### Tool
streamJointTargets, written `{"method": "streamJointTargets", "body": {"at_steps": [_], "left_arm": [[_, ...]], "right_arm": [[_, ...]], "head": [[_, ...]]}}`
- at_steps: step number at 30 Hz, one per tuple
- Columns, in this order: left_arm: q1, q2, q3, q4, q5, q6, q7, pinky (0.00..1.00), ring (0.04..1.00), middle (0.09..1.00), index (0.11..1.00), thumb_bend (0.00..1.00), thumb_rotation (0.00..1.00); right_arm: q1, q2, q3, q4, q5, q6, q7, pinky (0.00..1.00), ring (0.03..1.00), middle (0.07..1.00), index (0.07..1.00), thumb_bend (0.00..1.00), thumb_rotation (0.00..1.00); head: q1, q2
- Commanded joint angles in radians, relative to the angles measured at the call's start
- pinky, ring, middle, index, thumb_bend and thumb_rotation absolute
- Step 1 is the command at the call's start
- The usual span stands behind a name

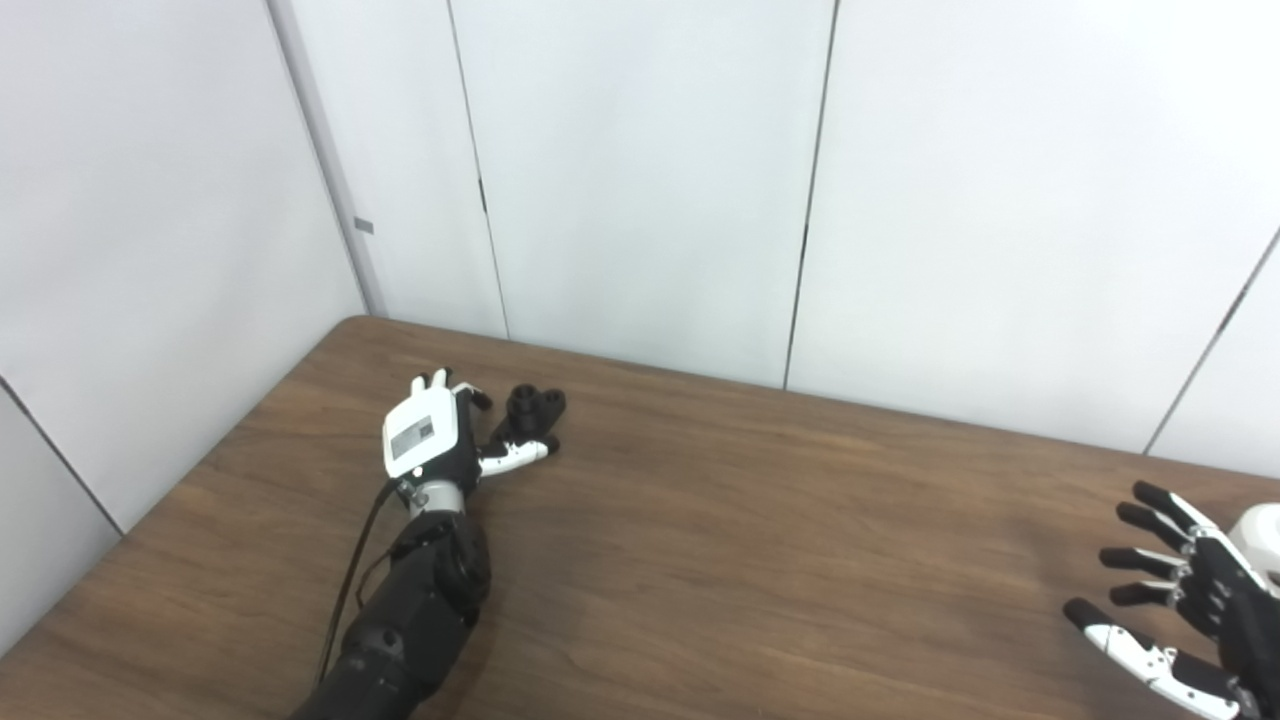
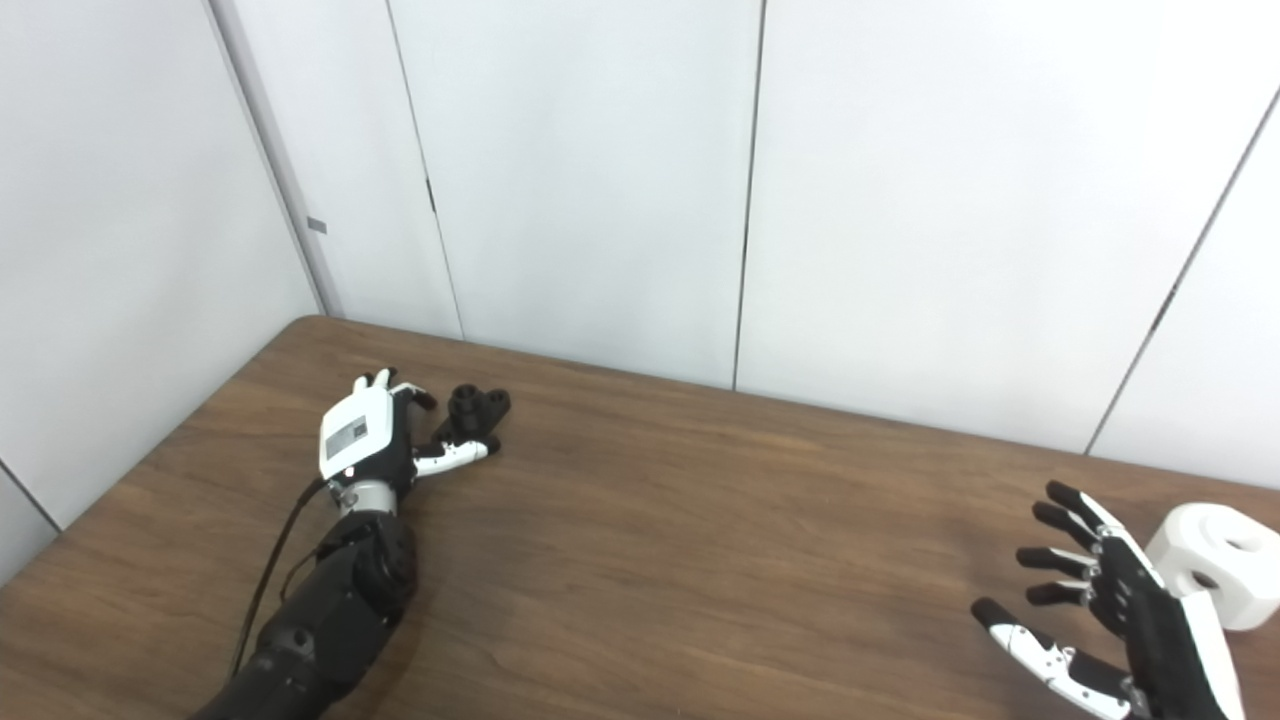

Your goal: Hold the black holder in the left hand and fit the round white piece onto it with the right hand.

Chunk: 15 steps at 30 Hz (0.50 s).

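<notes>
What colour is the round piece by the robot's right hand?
White. The round white piece shows best in the right eye view.

A: Where's the black-and-white left hand [image 2: 368,443]?

B: Stretched far forward on its black arm [image 2: 320,610], white back plate facing up, fingers [image 2: 382,381] pointing away, thumb [image 2: 452,458] angled out to the right.

A: And the black-and-white right hand [image 2: 1110,610]?

B: Low at the right edge, palm turned leftward, black-tipped fingers [image 2: 1065,524] spread apart, holding nothing.

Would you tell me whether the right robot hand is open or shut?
Open: the right robot hand has its fingers spread and holds nothing.
</notes>
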Motion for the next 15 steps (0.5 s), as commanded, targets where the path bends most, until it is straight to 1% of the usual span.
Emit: {"method": "streamJointTargets", "body": {"at_steps": [1,5,9,12,14,15], "left_arm": [[-0.022,-0.009,-0.018,0.030,-0.015,-0.009,-0.019,0.86,0.997,0.959,0.684,0.94,0.41],[-0.027,-0.017,-0.022,0.056,-0.035,-0.021,-0.012,0.88,0.999,0.961,0.678,0.93,0.39],[-0.034,-0.023,-0.029,0.081,-0.043,-0.029,0.003,0.89,1.000,0.959,0.679,0.94,0.39],[-0.036,-0.024,-0.037,0.089,-0.048,-0.031,-0.001,0.89,1.000,0.958,0.686,0.94,0.40],[-0.037,-0.025,-0.040,0.093,-0.054,-0.029,-0.008,0.90,1.000,0.958,0.689,0.93,0.41],[-0.037,-0.026,-0.040,0.094,-0.058,-0.028,-0.013,0.92,1.000,0.963,0.697,0.92,0.40]], "right_arm": [[-0.016,-0.015,-0.008,-0.043,-0.010,-0.007,-0.004,0.55,0.688,0.826,0.859,0.36,0.14],[-0.013,-0.015,-0.012,-0.051,-0.009,-0.002,-0.003,0.56,0.696,0.828,0.863,0.36,0.14],[-0.013,-0.015,-0.014,-0.050,-0.007,-0.004,-0.003,0.57,0.698,0.828,0.863,0.36,0.09],[-0.012,-0.015,-0.013,-0.056,-0.009,0.006,-0.001,0.57,0.701,0.832,0.866,0.36,0.06],[-0.012,-0.015,-0.012,-0.055,-0.010,0.006,-0.002,0.58,0.704,0.832,0.867,0.36,0.07],[-0.012,-0.015,-0.012,-0.053,-0.012,0.004,-0.003,0.58,0.704,0.832,0.868,0.36,0.07]], "head": [[0.000,0.002],[-0.001,0.004],[-0.004,0.008],[-0.006,0.010],[-0.006,0.010],[-0.004,0.011]]}}
